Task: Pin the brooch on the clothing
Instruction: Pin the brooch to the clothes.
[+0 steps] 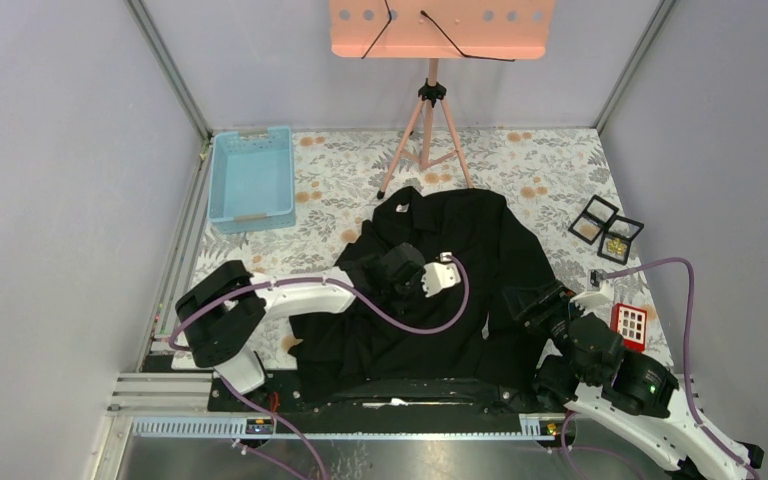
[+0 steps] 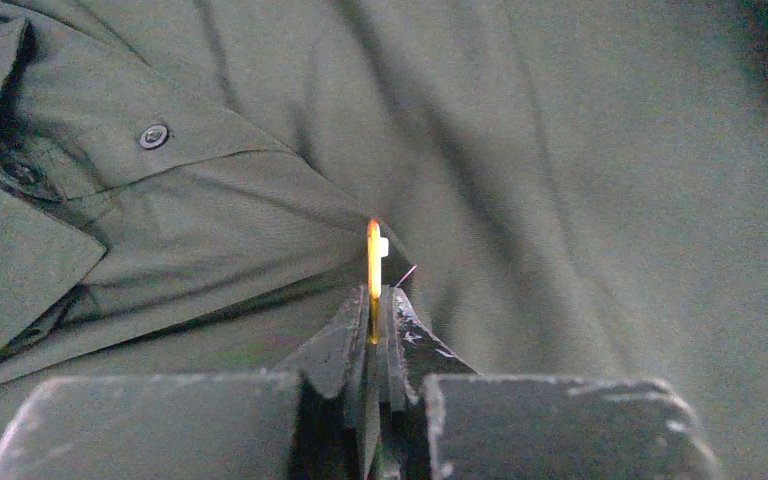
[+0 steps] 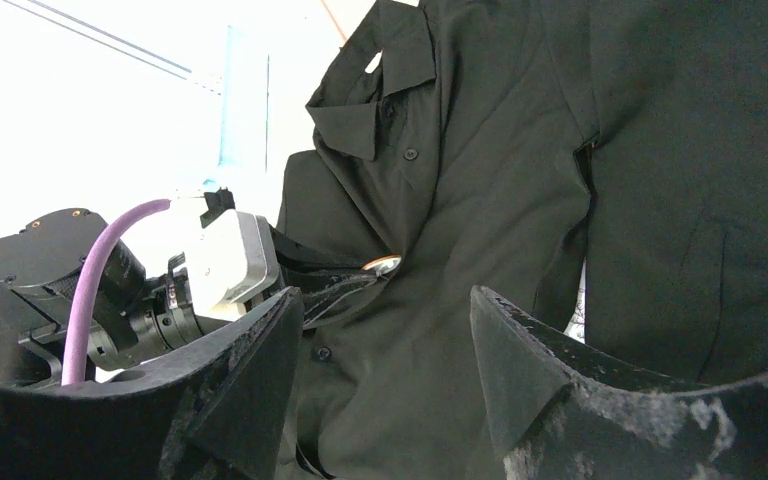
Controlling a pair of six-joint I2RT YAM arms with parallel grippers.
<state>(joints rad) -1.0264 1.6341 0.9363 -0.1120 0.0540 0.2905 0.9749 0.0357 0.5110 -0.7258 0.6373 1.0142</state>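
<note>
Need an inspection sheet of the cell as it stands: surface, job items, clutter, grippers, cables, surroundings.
Surface: floral table cover, middle covered by the shirt.
Job's things: black shirt spread out, collar at the far side; gold brooch held edge-on at the fabric.
Clutter: blue basket far left; black display boxes far right; red gridded box near right.
Grippers: left gripper shut on the brooch; right gripper open, empty.
Cables: purple cable loops across the shirt.
Surroundings: pink stand on a tripod; grey walls.
</note>
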